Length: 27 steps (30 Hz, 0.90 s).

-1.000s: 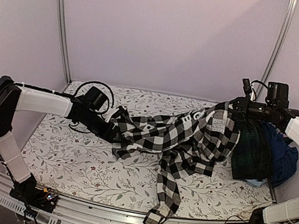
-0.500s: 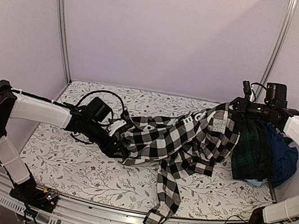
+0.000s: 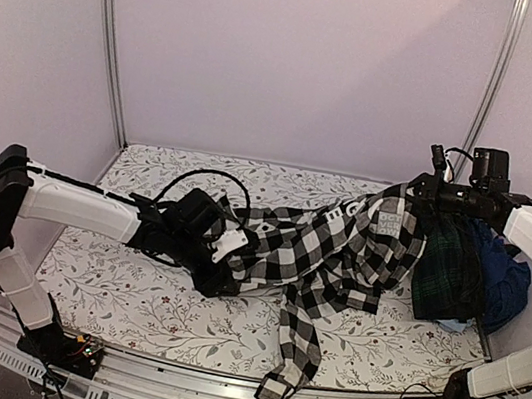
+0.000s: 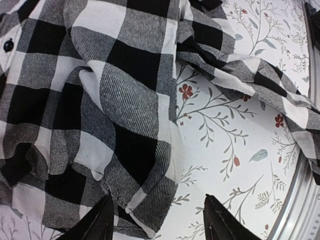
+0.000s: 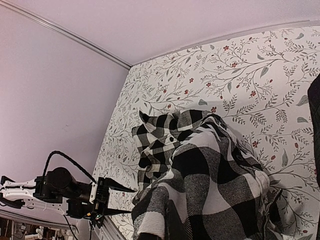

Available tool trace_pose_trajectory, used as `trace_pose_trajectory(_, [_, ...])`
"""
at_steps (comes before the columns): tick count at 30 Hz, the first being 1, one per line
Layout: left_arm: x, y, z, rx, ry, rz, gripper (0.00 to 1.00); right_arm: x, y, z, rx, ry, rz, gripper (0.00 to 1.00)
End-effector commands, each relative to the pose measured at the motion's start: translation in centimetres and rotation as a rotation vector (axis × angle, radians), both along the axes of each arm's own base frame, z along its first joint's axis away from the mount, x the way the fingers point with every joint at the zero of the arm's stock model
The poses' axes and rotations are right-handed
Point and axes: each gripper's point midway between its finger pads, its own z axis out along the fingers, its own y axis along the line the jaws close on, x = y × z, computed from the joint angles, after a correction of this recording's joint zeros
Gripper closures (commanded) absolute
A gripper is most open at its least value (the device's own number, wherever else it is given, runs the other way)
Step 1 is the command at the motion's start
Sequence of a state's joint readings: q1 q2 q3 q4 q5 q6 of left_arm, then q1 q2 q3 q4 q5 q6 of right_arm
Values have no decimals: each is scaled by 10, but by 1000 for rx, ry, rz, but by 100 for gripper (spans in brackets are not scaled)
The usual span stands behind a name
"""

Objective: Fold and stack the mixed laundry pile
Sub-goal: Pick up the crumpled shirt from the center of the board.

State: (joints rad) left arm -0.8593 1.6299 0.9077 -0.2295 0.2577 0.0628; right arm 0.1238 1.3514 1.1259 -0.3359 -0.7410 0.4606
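Your left arm stretches low; left gripper (image 4: 157, 200) jaws stand apart at the hem of the checked shirt (image 3: 339, 247), gripping nothing. Right arm raised, right gripper (image 3: 418, 189) pinched closed on its collar.

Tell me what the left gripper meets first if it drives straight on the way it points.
The checked shirt: its hem corner lies right before the open left gripper, so fabric likely comes first, with the floral table covering beneath. Depth is unclear.

On table (image 3: 130, 289) ctr: shirt (image 3: 338, 257); other garments (image 3: 456, 275) at R (touching it).
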Motion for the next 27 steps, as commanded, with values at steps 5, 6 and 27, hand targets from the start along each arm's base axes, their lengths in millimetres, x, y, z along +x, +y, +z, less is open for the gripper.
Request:
trace_pose_trajectory(5, [11, -10, -19, 118, -120, -26, 33, -4, 0, 9, 16, -24, 7, 100])
trace_pose_trajectory(6, [14, -8, -23, 139, -133, -13, 33, -4, 0, 9, 15, -26, 9, 100])
trace_pose_trajectory(27, [159, 146, 315, -429, -466, 782, 100, 15, 26, 135, 151, -262, 52, 100])
